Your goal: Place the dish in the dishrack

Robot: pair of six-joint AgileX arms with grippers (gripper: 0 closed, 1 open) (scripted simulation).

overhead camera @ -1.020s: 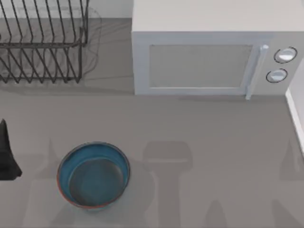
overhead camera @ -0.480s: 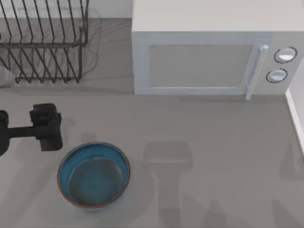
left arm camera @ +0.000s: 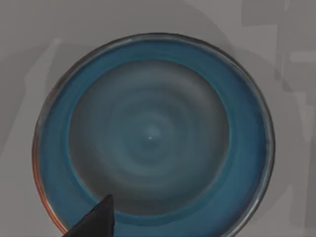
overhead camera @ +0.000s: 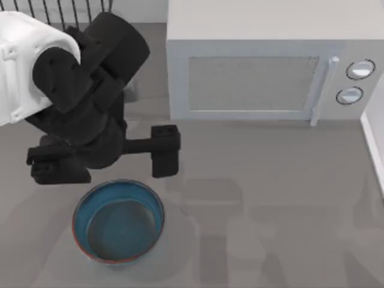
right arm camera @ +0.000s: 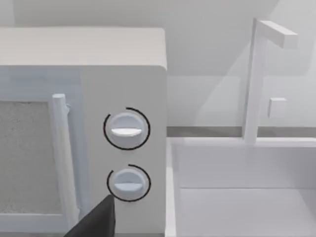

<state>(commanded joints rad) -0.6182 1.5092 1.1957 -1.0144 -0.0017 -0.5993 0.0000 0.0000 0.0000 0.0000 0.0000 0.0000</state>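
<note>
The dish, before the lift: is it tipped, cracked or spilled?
Nothing stands out. The dish sits flat and whole on the table, nothing in it, with the left pincer above its far edge.

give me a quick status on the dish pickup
Left gripper above dish, not gripping. Dish on table, upright. Dishrack behind left arm, microwave beside it.

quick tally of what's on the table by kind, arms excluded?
Bowls: 1, the blue dish
Racks: 1, the black wire dishrack
Microwaves: 1, the grey-white microwave
Total: 3
</note>
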